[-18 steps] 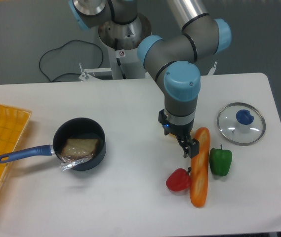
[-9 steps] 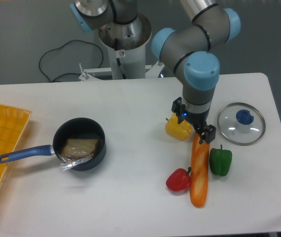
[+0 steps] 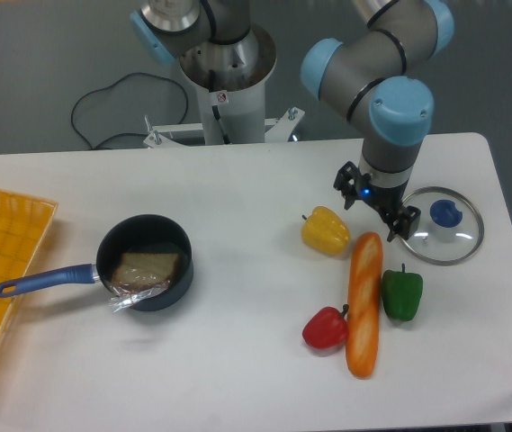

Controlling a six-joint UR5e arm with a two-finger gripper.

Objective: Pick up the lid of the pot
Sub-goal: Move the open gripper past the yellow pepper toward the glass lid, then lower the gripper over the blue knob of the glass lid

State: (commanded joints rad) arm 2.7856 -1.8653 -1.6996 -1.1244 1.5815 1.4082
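Fingers [image 3: 406,220] of the gripper [image 3: 375,202] stand spread apart, and I see nothing pinched by them; since the earlier views the whole arm [image 3: 398,112] has shifted toward the pot lid [image 3: 447,239], and the yellow pepper [image 3: 326,230], which was mostly covered at first, now shows fully; for the task, I judge this is still the approach, with no grasp made. The glass lid lies on the table [image 3: 238,360], its blue knob [image 3: 446,213] upward, just beside the gripper in this view; the arm reaches down from the upper edge, its wrist above the fingers; probably it must go a little further sideways, then lower over the knob; whether the fingers already overhang the rim, I cannot tell.
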